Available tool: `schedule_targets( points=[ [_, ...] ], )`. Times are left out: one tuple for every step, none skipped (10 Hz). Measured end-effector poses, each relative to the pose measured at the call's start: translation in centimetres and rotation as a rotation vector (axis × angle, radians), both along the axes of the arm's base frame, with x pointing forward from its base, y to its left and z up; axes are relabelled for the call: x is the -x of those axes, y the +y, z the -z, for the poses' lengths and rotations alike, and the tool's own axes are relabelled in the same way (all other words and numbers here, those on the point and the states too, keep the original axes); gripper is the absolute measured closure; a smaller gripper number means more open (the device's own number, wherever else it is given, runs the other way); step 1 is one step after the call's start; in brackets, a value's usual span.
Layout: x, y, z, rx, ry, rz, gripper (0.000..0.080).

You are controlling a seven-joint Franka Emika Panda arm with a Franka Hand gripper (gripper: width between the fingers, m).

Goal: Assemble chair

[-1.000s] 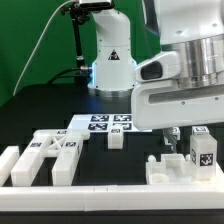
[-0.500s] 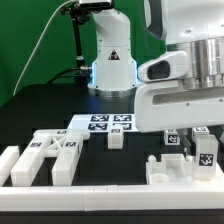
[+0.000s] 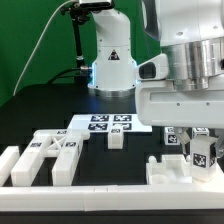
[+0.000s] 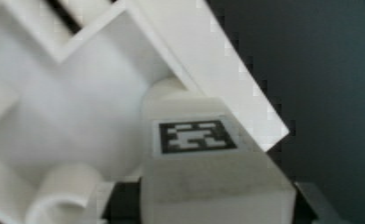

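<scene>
Where the gripper stands: the gripper (image 3: 199, 160) hangs low at the exterior view's right, under the white wrist of the arm (image 3: 190, 70).
Gripper state: jaws closed part of the way, one dark finger on each side of a tagged block (image 3: 201, 152) and clamped on it; nothing else is in them.
Block: upright between the fingers, its tag facing the exterior camera; it sits just above the right part (image 3: 165, 178), and whether the two touch cannot be told.
Wrist view: the block (image 4: 200, 140) fills the gap between the dark fingertips, tag plainly readable; slanted white panels (image 4: 90, 80) of the chair lie beyond it, blurred.
Right part: a low white chair piece with short upright posts, at the front of the table (image 3: 40, 110) on the exterior view's right, just behind the rail (image 3: 100, 190).
Left parts: a cluster (image 3: 45, 158) of notched white blocks and bars, some tagged, on the exterior view's left, near the rail and well apart from the gripper.
Small piece: a lone white piece (image 3: 116, 139) just in front of the marker board (image 3: 105, 123), between the cluster and the right part.
Marker board: flat on the table in front of the arm's base, bearing several tags.
Rail: a low white strip along the table's front edge.
Table: black, matte.
</scene>
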State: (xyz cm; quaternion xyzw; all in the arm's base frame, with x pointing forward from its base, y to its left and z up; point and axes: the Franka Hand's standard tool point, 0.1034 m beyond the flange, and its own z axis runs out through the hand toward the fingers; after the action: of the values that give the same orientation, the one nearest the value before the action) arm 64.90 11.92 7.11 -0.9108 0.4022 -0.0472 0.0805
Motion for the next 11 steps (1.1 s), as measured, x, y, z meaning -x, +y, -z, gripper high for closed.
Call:
schedule_targets(
  points=[
    [0.16, 0.13, 0.01, -0.044, 0.036, 0.173, 0.0505],
    [0.22, 0.3, 0.02, -0.133, 0.081, 0.446, 0.0505],
    [0.24, 0.31, 0.04, -0.152, 0.088, 0.481, 0.0505],
    [0.25, 0.31, 0.06, -0.147, 0.084, 0.452, 0.05],
    [0.32, 0.33, 0.14, -0.131, 0.073, 0.375, 0.05],
    [0.47, 0.34, 0.28, -0.091, 0.053, 0.191, 0.0319],
    [0.44, 0.13, 0.19, -0.054, 0.031, -0.045, 0.0191],
    [0.53, 0.21, 0.07, -0.031, 0.029, -0.207, 0.0191],
    [0.85, 0.41, 0.07, -0.007, 0.038, -0.377, 0.0157],
    [0.72, 0.25, 0.07, 0.006, 0.019, -0.46, 0.0152],
    [0.73, 0.19, 0.1, 0.013, 0.015, -0.496, 0.0152]
  ],
)
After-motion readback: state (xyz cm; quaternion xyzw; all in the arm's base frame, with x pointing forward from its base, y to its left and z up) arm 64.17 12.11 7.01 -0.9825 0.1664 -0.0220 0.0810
